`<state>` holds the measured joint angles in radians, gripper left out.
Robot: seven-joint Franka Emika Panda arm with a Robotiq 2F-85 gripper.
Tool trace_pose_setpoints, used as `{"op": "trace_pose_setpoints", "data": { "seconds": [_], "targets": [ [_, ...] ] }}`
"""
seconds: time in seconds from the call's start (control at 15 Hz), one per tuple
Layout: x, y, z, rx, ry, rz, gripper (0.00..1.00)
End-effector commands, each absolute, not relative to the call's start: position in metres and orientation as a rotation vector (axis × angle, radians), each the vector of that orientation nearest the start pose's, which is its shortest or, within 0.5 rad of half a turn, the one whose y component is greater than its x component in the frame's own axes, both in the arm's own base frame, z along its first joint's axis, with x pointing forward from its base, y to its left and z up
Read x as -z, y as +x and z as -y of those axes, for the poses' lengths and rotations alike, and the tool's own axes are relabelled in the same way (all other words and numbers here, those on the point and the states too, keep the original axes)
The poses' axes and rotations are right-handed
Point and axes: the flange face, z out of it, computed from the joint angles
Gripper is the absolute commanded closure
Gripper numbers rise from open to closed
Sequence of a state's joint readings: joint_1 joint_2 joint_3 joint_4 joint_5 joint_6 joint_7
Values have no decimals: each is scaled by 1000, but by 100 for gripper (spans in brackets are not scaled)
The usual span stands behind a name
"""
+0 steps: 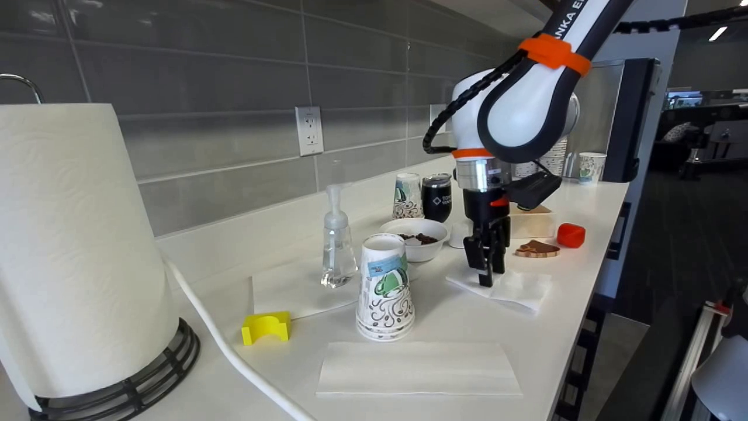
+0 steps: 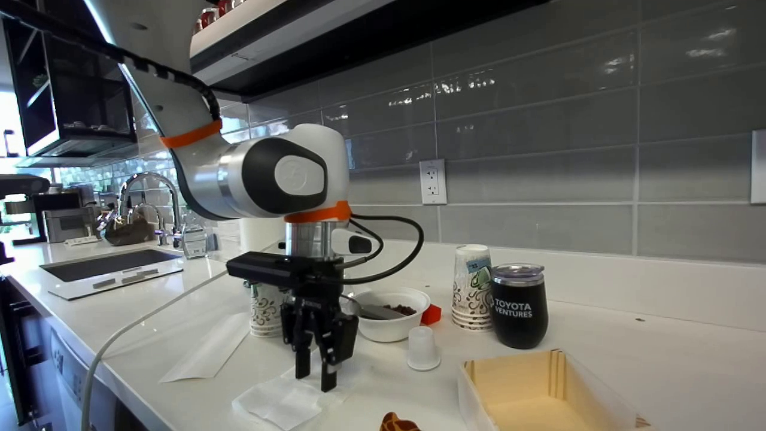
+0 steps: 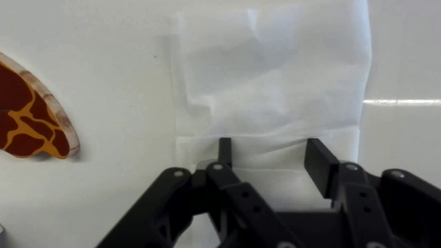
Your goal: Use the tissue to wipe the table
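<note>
The tissue (image 1: 526,286) is a white, rumpled, folded napkin lying flat on the white table (image 1: 450,313). It also shows in an exterior view (image 2: 278,400) and fills the middle of the wrist view (image 3: 272,79). My gripper (image 1: 492,277) points straight down over the tissue. In the wrist view the gripper (image 3: 268,146) has its fingertips well apart, with a wrinkled part of the tissue between and below them. The tips look at or just above the tissue; contact is hard to tell. In an exterior view the gripper (image 2: 316,380) also shows a gap between its fingers.
A toy steak (image 1: 537,249), a red block (image 1: 571,235) and a wooden box (image 2: 538,389) lie close by. A bowl (image 1: 422,251), a small white cup (image 2: 423,348), stacked paper cups (image 1: 385,292), a soap bottle (image 1: 338,251) and a black tumbler (image 2: 519,308) stand around.
</note>
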<state>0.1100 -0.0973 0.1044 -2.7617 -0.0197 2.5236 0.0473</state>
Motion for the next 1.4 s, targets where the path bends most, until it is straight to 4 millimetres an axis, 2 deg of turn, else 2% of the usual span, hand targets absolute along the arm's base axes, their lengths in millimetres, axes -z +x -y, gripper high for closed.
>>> {"op": "trace_pose_setpoints", "data": {
  "seconds": [0.0, 0.27, 0.47, 0.67, 1.0, 1.2, 1.27, 1.33],
  "targets": [
    [-225, 368, -77, -198, -3183, 271, 73],
    [-228, 371, -81, -175, -3193, 279, 100],
    [-231, 372, -93, -133, -3178, 311, 100],
    [-228, 370, -113, -84, -3154, 386, 100],
    [-221, 355, -147, -144, -3088, 566, 100],
    [-221, 346, -148, -254, -3065, 653, 100],
    [-222, 346, -143, -285, -3083, 659, 100],
    [-220, 335, -134, -322, -3093, 652, 100]
  ]
}}
